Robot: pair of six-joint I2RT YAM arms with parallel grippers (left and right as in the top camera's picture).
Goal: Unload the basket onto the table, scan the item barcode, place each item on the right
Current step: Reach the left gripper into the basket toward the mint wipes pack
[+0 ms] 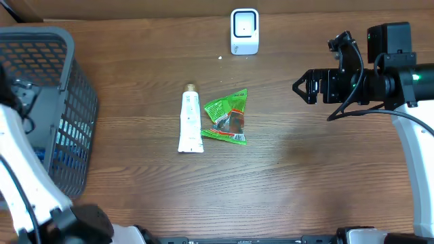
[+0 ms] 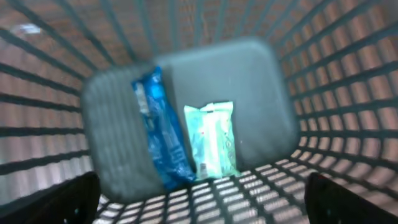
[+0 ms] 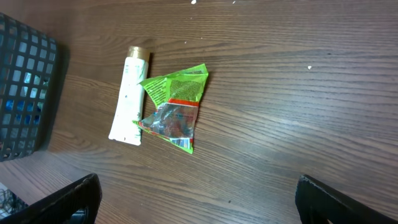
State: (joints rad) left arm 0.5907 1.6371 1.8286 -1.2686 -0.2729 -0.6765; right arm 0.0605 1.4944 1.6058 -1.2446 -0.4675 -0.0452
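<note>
Bright, even light, soft shadows (the left wrist view is blurred).

The table point(image 1: 305, 169) under the right pincer point(image 1: 302, 87) is brown wood with thin lines in it, smooth and a little shiny. The right pincer looks like dull black plastic. In front of it lies a tube point(image 1: 190, 122) of smooth white plastic with a gold cap point(image 1: 191, 87). Touching the tube is a green packet point(image 1: 227, 118) of shiny, crinkly plastic with a see-through part. Ahead and off to one side stands a scanner point(image 1: 244, 31) of smooth white plastic. Below the left pincer point(image 2: 205, 205) is a basket point(image 2: 348, 93) of dull grey plastic bars. In it lie a shiny blue packet point(image 2: 158, 130) and a pale packet point(image 2: 212, 140) of smooth plastic.
</note>
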